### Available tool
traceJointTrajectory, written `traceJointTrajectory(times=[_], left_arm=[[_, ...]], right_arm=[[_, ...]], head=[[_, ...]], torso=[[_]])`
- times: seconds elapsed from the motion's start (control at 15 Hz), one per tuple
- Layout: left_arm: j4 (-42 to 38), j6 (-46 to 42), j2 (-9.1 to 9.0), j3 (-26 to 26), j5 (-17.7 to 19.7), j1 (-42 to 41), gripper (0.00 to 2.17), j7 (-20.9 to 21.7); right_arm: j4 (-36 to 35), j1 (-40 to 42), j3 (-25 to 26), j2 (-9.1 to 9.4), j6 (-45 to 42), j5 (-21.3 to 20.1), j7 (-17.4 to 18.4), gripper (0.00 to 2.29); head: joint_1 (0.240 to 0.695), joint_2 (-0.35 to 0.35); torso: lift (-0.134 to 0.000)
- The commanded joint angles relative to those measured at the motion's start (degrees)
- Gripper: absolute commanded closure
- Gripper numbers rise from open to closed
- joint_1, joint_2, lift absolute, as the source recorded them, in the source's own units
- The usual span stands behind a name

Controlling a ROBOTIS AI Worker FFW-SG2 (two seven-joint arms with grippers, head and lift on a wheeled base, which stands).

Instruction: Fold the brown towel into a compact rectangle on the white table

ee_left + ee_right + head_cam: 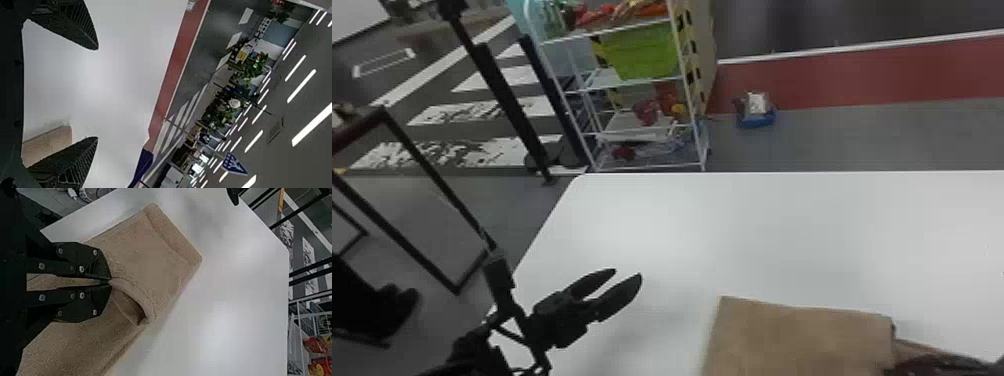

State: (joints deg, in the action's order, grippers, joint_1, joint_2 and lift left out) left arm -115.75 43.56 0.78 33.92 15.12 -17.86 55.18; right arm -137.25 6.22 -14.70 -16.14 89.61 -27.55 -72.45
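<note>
Empty and with its fingers parted, the left gripper (pixel 627 274) is held over the white table (pixel 782 225) in the head view, to the left of the brown towel (pixel 797 335). The towel is laid near the bottom edge, its upper layer squared off at two corners, with a further piece extending from its right side. There, by that piece, a dark part of the right gripper (pixel 934 364) is seen. Beyond the towel and to its left, a white wire rack (pixel 632 136) is placed, with a green bin (pixel 647 52) held in it. Straight beyond the towel, a blue tray (pixel 757 121) with a whitish bundle on it is set on the floor.

In the left wrist view, the fingers of the left gripper (pixel 97 93) are spread wide, and nothing is held between them. A corner of the towel is partly covered by one finger.

In the right wrist view, the fingers of the right gripper (pixel 110 282) are brought together at their tips, and a fold of the towel is pinched there. Just beside the tips, the cloth is raised into a curled lip with a dark hollow under it. Well apart from the towel, past the table's edge, red and yellow items are kept in the rack.
</note>
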Motion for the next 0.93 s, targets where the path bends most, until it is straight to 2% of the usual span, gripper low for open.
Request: traceJointTrajectory(times=[0.0, 0.27, 0.47, 0.67, 0.87], left_arm=[[0.18, 0.00, 0.01, -0.08, 0.00, 0.28, 0.06, 0.02], [0.44, 0.00, 0.09, -0.08, -0.09, 0.55, 0.06, -0.07], [0.61, 0.00, 0.09, -0.17, -0.09, 0.72, 0.06, 0.02], [0.79, 0.00, 0.09, -0.17, -0.09, 0.72, 0.06, 0.02], [1.14, 0.00, 0.09, -0.08, -0.09, 0.72, 0.06, 0.02]], right_arm=[[-4.26, 3.71, 5.21, -1.52, 0.47, 1.89, -0.24, 1.03], [-8.65, 9.78, 12.68, -3.19, 0.47, 3.20, -1.91, 1.03], [-9.26, 11.89, 15.67, -3.37, 0.47, 3.29, -2.88, 1.03], [-5.57, 11.27, 15.58, -3.28, 0.47, 2.59, -2.26, 1.03], [-2.23, 10.74, 13.38, -3.02, 0.47, 1.71, -2.09, 1.03]], head=[[0.695, 0.331], [0.695, 0.269], [0.695, 0.239], [0.695, 0.210], [0.695, 0.195]], torso=[[-0.124], [-0.124], [-0.124], [-0.124], [-0.124]])
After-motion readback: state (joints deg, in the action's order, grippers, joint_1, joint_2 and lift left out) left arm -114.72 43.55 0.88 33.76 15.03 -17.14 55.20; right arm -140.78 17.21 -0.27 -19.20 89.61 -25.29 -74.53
